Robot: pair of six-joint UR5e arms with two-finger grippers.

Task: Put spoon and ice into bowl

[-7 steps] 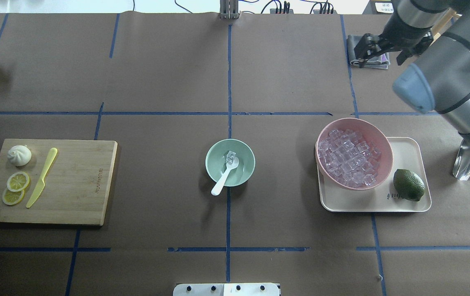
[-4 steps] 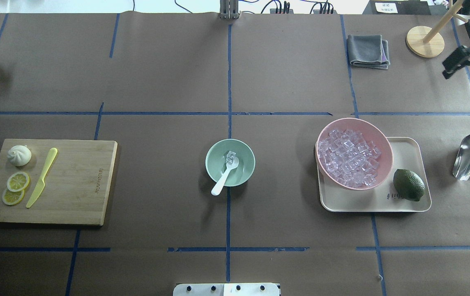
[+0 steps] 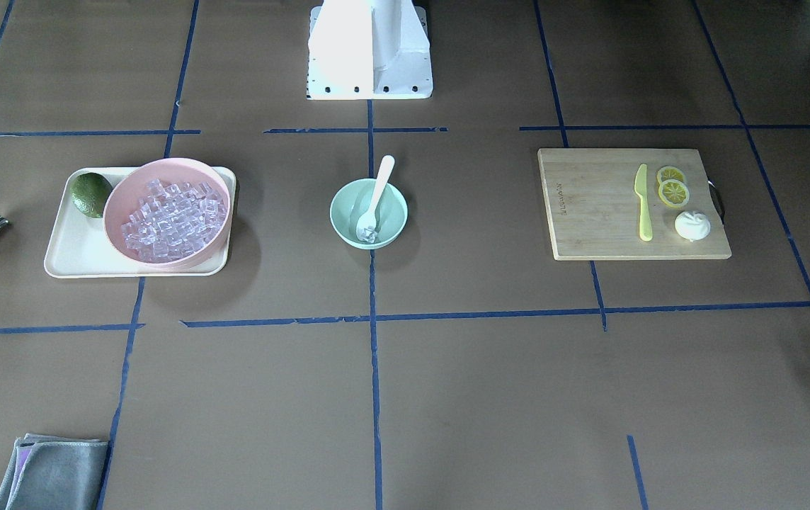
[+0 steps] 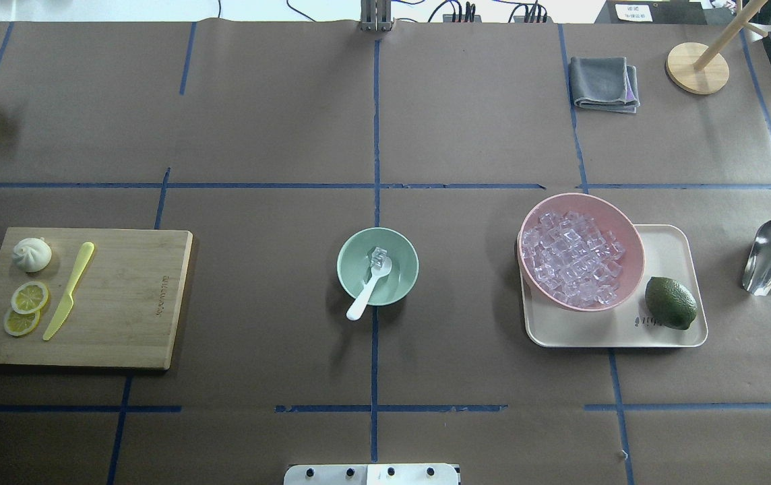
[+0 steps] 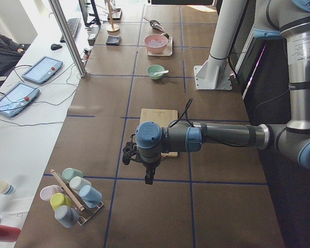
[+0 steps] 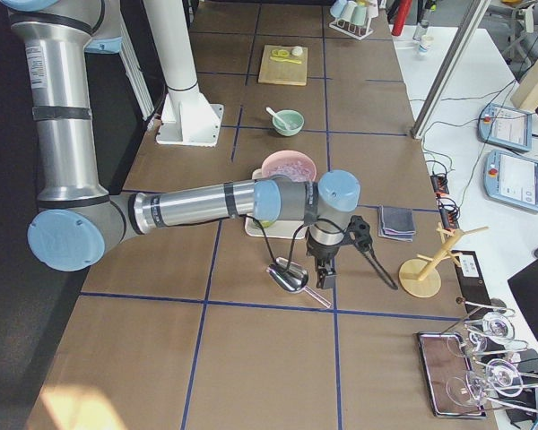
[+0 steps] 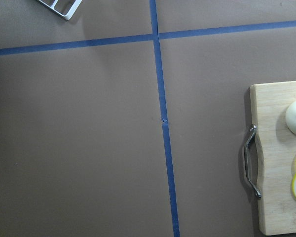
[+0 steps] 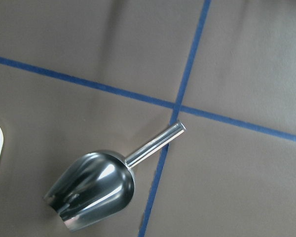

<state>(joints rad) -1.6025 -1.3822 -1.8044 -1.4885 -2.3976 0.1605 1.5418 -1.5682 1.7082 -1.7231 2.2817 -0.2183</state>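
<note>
1. Both arms sit out at the table's ends, well apart from the work. The left gripper (image 5: 149,173) hangs over bare paper near the bamboo cutting board (image 5: 157,114). The right gripper (image 6: 325,273) hangs above the shiny steel scoop (image 6: 287,278). I only have side cameras on each of them, so I cannot tell whether either claw is released or clenched.
2. The large pink bowl (image 4: 584,197), heaped with clear cubes, sits on its cream tray (image 4: 668,236), well apart from the target.
3. The small round mint-green bowl (image 4: 404,269) stands at the table's middle, on the blue tape line.
4. The small white plastic spoon (image 4: 371,286) lies in that bowl, scoop down on its floor and handle leaning over the rim toward the robot.
5. One small clear ice cube (image 4: 378,254) rests inside the bowl, touching the spoon's scoop.
6. My read is that both items are in and nothing seems left to place.
</note>
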